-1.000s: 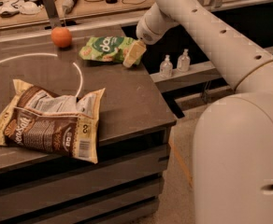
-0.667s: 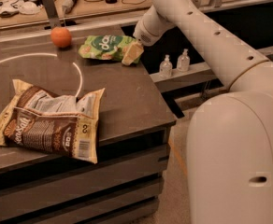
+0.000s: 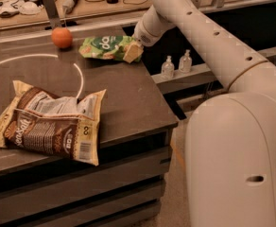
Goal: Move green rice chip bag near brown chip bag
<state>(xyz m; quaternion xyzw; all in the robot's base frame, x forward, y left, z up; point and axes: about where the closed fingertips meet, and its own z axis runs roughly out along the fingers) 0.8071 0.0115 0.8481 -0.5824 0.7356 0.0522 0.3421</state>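
Note:
The green rice chip bag (image 3: 104, 47) lies flat at the far right of the dark table, next to the table's right edge. My gripper (image 3: 132, 51) is at the bag's right end, low on the table and touching the bag. The brown chip bag (image 3: 50, 122) lies crinkled at the front left of the table, well apart from the green bag, with its barcode toward the front.
An orange ball (image 3: 62, 37) sits left of the green bag. A white arc (image 3: 76, 74) is painted on the table (image 3: 128, 103). Two small bottles (image 3: 176, 64) stand on a lower shelf to the right. A cluttered bench (image 3: 81, 4) runs behind.
My gripper has shifted slightly left against the green bag's right end. The bag has shifted slightly left and back; the ball and the brown bag have stayed in place.

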